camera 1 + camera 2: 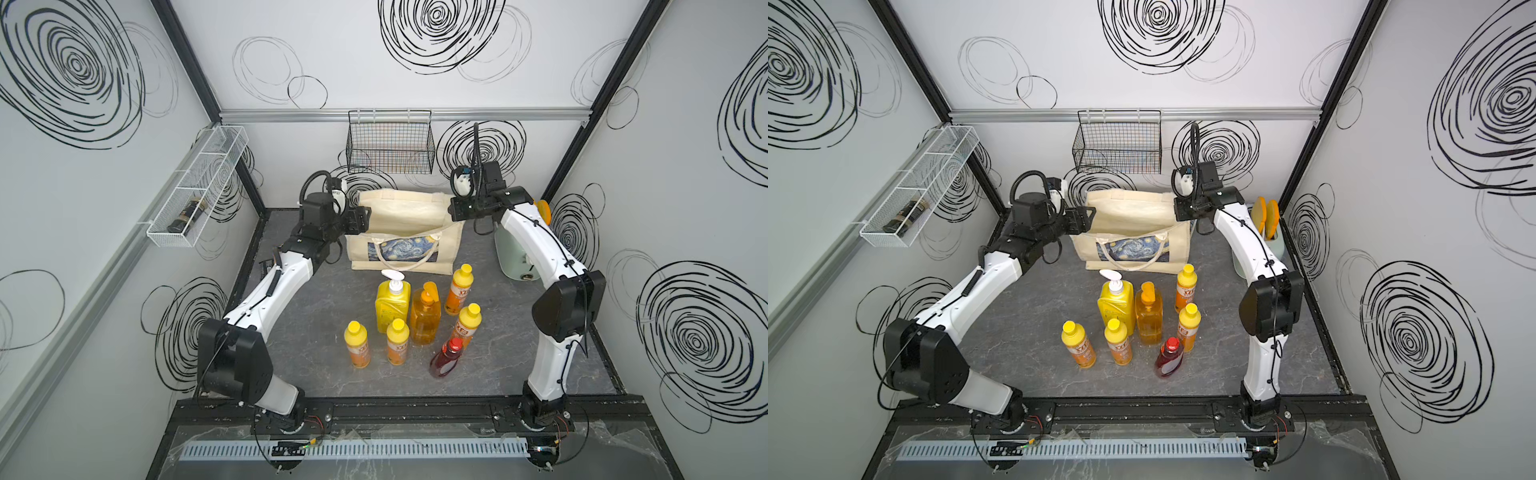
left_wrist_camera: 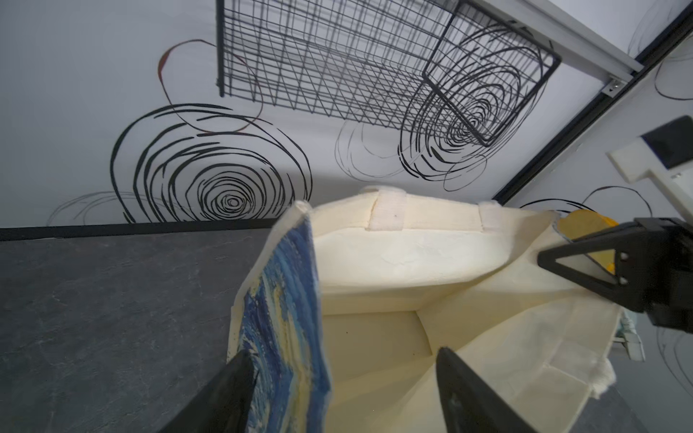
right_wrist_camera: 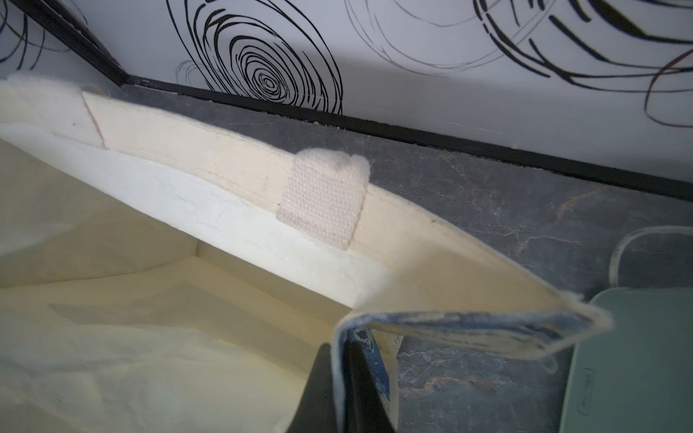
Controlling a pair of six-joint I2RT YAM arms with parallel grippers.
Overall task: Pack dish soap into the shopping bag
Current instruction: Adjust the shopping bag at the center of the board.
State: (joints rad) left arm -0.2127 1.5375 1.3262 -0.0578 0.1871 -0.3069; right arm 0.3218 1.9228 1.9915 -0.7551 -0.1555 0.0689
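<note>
The cream shopping bag point(image 1: 415, 216) point(image 1: 1133, 232) stands open at the back of the grey table, its blue-and-yellow picture facing front. My left gripper point(image 1: 360, 220) point(image 2: 345, 378) is open at the bag's left end, and the bag's blue-printed wall point(image 2: 285, 337) passes between its fingers. My right gripper point(image 1: 455, 210) point(image 3: 339, 378) is shut on the bag's right rim, pinching the cloth edge. In front of the bag stand the dish soap bottles: a yellow pump bottle point(image 1: 392, 305), an amber pump bottle point(image 1: 425, 318), several orange yellow-capped bottles point(image 1: 459, 289) and a dark-red bottle point(image 1: 445, 357).
A black wire basket point(image 1: 390, 143) point(image 2: 375, 67) hangs on the back wall above the bag. A white wire shelf point(image 1: 195, 187) on the left wall holds a dark bottle. A pale green container point(image 1: 513, 257) point(image 3: 637, 356) with orange-yellow discs stands right of the bag.
</note>
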